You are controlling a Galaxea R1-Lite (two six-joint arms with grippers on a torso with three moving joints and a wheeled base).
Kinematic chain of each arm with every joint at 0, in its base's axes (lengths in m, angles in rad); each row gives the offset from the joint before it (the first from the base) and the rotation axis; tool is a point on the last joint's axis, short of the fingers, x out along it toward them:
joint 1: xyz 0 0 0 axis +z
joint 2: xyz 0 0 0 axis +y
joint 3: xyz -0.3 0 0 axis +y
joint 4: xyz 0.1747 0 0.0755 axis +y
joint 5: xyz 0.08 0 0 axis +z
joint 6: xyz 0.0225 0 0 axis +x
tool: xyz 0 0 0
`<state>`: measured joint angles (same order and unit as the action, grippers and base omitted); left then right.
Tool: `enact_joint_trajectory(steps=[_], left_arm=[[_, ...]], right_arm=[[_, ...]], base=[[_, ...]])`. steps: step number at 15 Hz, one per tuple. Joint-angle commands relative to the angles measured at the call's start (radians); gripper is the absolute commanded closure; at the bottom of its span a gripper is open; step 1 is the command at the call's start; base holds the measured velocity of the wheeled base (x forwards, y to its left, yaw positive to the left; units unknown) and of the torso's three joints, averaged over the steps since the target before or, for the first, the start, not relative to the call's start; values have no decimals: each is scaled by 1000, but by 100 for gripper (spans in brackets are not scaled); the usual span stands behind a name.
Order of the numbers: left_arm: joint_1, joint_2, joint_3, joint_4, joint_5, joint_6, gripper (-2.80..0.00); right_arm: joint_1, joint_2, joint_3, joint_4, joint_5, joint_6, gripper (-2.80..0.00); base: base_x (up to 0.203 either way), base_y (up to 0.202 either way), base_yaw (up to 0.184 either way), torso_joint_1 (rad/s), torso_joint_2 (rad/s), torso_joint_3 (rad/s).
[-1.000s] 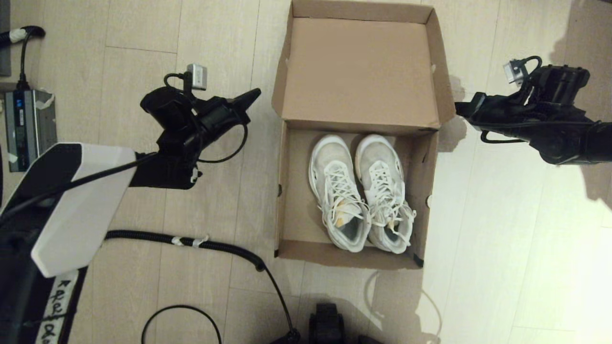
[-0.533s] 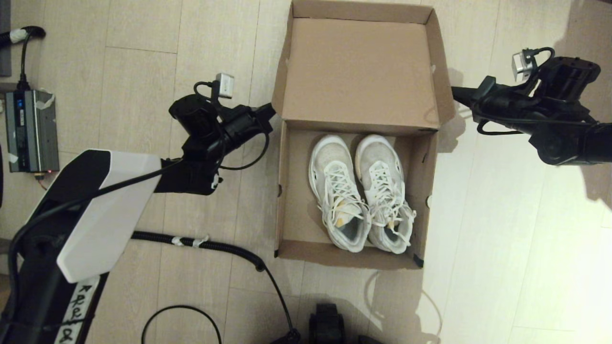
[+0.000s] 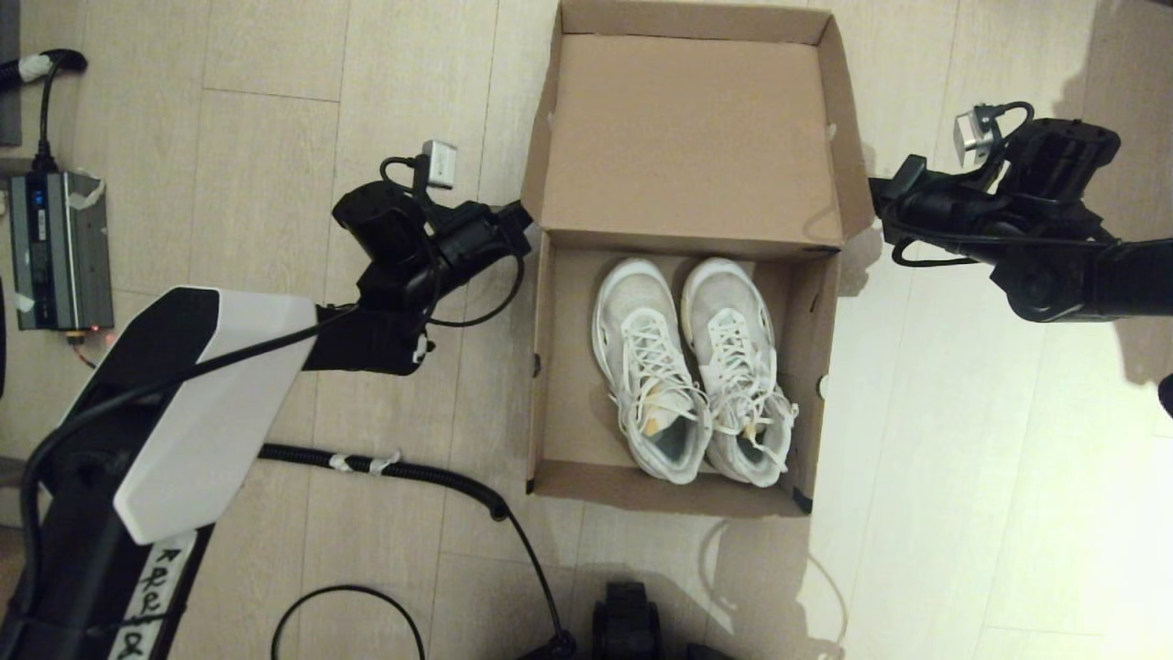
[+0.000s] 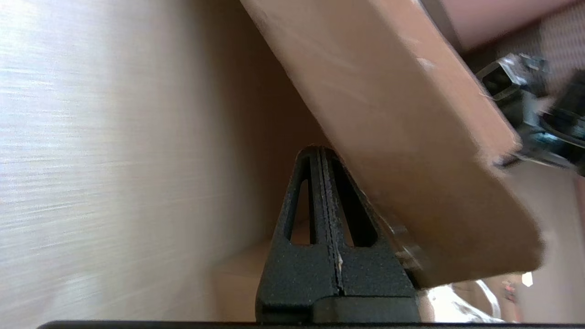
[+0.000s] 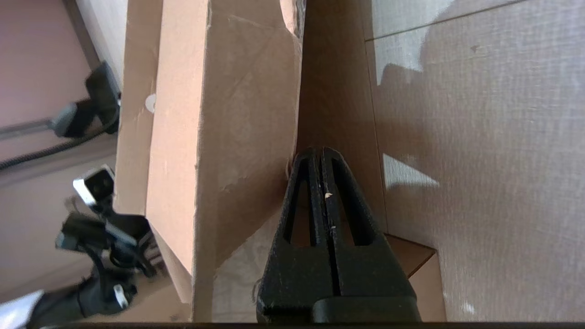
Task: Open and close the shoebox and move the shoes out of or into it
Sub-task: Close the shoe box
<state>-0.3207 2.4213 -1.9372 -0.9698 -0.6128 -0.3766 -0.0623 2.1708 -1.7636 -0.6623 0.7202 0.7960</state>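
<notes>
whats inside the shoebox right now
Both shoes lie side by side in the open shoebox, toes toward the lid. The box floor beneath them is bare cardboard.

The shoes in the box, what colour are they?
White, laces too; the shoes show best in the head view.

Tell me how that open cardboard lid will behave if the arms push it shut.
The lid is thin cardboard, so it probably bends rather than swings stiffly. The shut left pincer and shut right pincer sit behind its side flaps; pushed evenly it should fold over the shoes, unevenly it may twist.
</notes>
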Motion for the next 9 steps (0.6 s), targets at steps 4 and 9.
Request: enact_joint_trajectory(steps=[4, 9], left_arm=[[-3, 1, 1, -6, -2, -2, 0], [-3, 1, 0, -6, -2, -2, 0]], right_arm=[[3, 6, -12, -24, 26, 122, 0], [-5, 18, -4, -310, 137, 514, 0]], base=[[0, 0, 0, 0, 0, 0], [0, 0, 0, 0, 0, 0]])
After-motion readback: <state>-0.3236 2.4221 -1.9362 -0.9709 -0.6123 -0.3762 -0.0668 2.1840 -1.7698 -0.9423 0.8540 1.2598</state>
